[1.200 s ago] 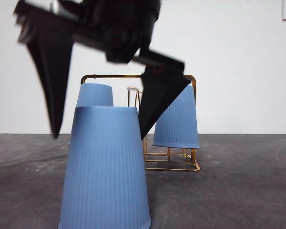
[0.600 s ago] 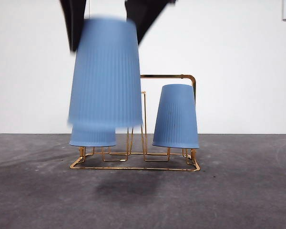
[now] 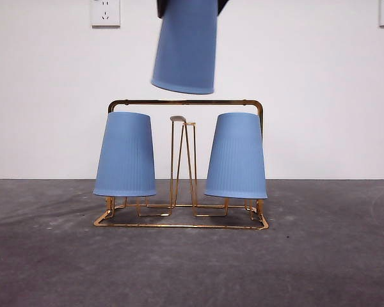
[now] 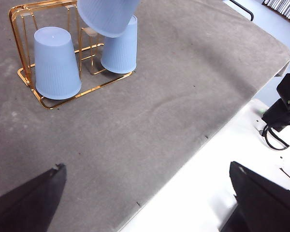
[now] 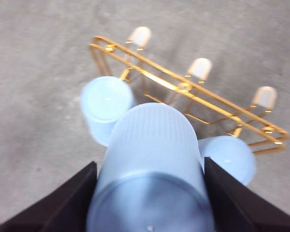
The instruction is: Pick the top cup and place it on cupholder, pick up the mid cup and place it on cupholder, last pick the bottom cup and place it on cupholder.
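Observation:
My right gripper (image 5: 150, 193) is shut on a blue cup (image 3: 185, 48), held upside down in the air above the middle of the gold wire cupholder (image 3: 182, 102). In the right wrist view that cup (image 5: 152, 169) fills the space between the jaws, with the cupholder (image 5: 193, 92) below it. Two more blue cups sit upside down on the cupholder's prongs, one at the left (image 3: 125, 155) and one at the right (image 3: 236, 156). A bare prong (image 3: 178, 119) stands between them. My left gripper (image 4: 145, 193) is open over the table's near edge, far from the cupholder (image 4: 29, 77).
The grey table (image 3: 320, 256) ends at a white wall. In the left wrist view the table's edge (image 4: 203, 140) runs beside a white surface with black cables (image 4: 278, 121).
The right gripper closed on the front cup, lifted it off the table and carried it up and back above the cupholder's middle.

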`<state>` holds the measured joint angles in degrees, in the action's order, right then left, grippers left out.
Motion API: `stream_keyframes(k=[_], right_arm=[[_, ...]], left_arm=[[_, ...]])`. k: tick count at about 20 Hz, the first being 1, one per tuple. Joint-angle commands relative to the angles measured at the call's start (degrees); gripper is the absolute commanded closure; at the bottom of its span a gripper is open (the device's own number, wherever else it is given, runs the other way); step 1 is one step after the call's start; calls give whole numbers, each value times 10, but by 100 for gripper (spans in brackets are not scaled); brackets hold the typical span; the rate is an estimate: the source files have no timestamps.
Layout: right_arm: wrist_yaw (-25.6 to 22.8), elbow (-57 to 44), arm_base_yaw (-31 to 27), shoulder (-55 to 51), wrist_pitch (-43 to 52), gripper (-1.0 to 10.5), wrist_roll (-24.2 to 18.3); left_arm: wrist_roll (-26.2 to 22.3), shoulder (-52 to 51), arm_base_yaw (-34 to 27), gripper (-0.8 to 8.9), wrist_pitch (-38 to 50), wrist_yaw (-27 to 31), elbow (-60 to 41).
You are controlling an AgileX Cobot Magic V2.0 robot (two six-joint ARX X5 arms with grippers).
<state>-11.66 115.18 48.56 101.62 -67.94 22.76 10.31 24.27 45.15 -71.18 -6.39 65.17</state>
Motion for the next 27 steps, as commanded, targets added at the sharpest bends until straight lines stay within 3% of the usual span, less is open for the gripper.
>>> stream_keyframes(k=[1, 17, 20, 24, 27], right_arm=[[-5, 15, -3, 23, 8, 917, -14], [-12, 15, -22, 147, 42, 904, -25], [-3, 15, -23, 150, 48, 804, -24], [-4, 15, -24, 149, 49, 478, -28], [-4, 22, -24, 118, 36, 448, -44]], left_arm=[[5, 0, 5, 189, 10, -3, 7], [5, 0, 5, 189, 33, -3, 7], [5, 0, 5, 189, 32, -3, 7], [5, 0, 5, 189, 33, -3, 7], [5, 0, 5, 189, 34, -3, 7]])
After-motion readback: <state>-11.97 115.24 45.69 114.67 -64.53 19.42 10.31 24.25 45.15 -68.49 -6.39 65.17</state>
